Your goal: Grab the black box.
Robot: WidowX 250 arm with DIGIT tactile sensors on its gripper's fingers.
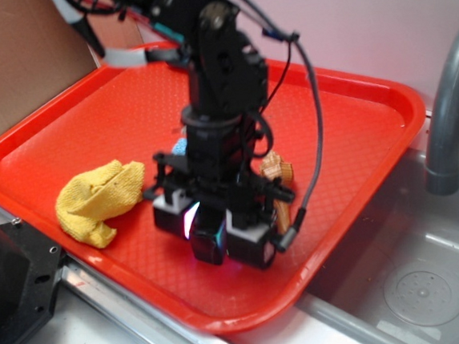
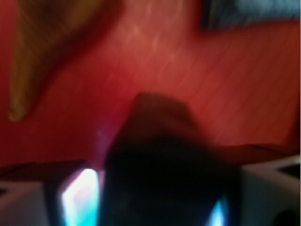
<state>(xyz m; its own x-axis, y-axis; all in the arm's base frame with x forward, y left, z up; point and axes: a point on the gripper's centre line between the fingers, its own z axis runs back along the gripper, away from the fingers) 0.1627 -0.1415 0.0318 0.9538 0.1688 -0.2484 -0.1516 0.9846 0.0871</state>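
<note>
Black box [image 1: 207, 240]: glossy, rounded edges, on red tray [image 1: 66, 146], front centre, near the front rim. Sits between the fingers of the gripper [image 1: 211, 234], which comes straight down from above, so that the pads flank its two sides. Jaws closed in on the box, judged gripping or all but; exact contact not clear. Whether the box rests on the tray or is just off it cannot be told. Fills the lower middle of the blurred wrist view [image 2: 164, 169], which fits a box held right under the camera.

Yellow cloth [image 1: 99, 199]: crumpled, left of the gripper, apart from it, out of the approach path.

Tan object [image 1: 276, 168]: small, just behind and right of the gripper; kind not discernible.

Light blue item [image 1: 179, 147]: sliver only, behind the arm; mostly hidden.

Sink [image 1: 415, 276]: right of tray, grey faucet [image 1: 449, 104] beside it.

Step in hand, judged: grasp secured, lift to follow.
</note>
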